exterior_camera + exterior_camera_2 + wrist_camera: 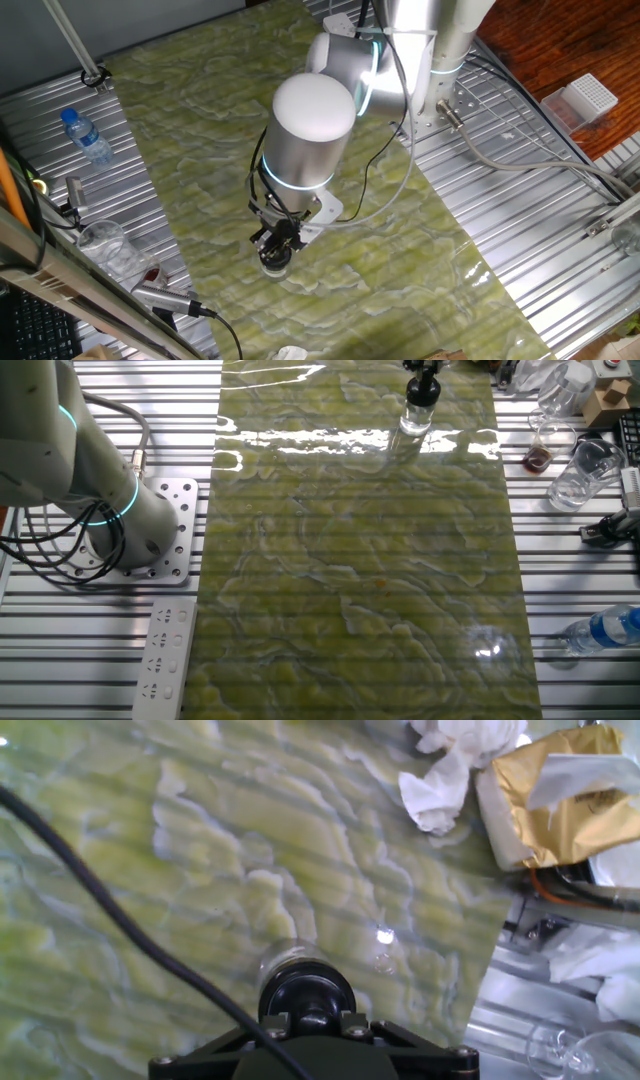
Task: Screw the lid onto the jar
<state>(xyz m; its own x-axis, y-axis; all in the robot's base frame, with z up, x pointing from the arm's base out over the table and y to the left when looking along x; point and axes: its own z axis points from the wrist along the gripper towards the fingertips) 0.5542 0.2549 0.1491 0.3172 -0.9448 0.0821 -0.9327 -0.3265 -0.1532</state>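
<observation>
The jar (pixel 274 263) hangs upright from my gripper above the green marbled mat, a small pale see-through body under a black cap. The lid (pixel 307 988) sits on top of the jar (pixel 283 958); in the hand view it is a round black cap with a glossy centre. My gripper (pixel 277 240) points straight down onto it, and the two fingers (pixel 275 1020) press against the lid's sides. In the other fixed view the jar (pixel 417 416) is at the mat's far edge, with the gripper (pixel 422 374) on its top.
A blue-capped water bottle (pixel 88 138) and a clear plastic cup (pixel 105 243) lie on the metal slats left of the mat. Crumpled tissue (pixel 445 770) and a gold packet (pixel 560 795) lie past the mat's edge. A power strip (pixel 160 655) lies near the arm base (pixel 150 525).
</observation>
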